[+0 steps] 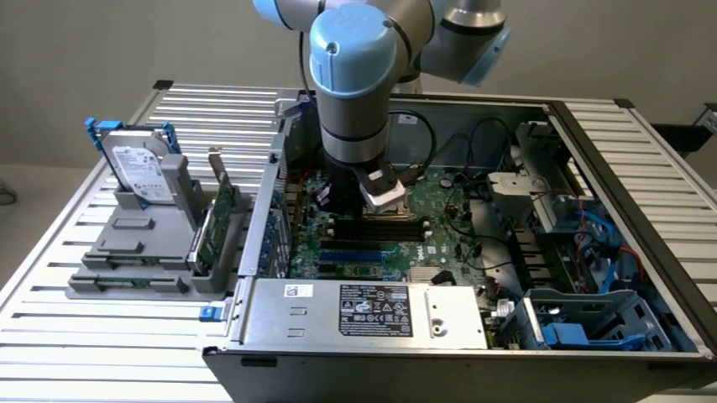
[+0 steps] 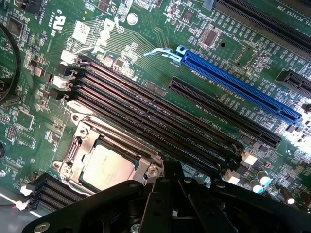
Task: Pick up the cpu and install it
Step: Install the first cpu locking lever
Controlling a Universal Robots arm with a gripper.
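**Pincer over the socket, chip down**

The gripper (image 1: 382, 198) hangs low inside the case; it's closed, holding nothing. The cpu (image 2: 108, 167) lies in the socket frame (image 2: 80, 145), beside the memory slots (image 2: 155, 116), seemingly seated.

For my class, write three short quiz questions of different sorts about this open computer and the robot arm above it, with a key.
1. True or false: the cpu lies in the metal socket frame on the motherboard.
2. Which colour is the long slot beside the black slots? A) red B) blue C) white
3. Fill in: in the exterior view, the hard drive stands in a grey holder to the ____ of the computer case.

Key: 1 true; 2 B; 3 left. The gripper hangs over the motherboard inside the case.
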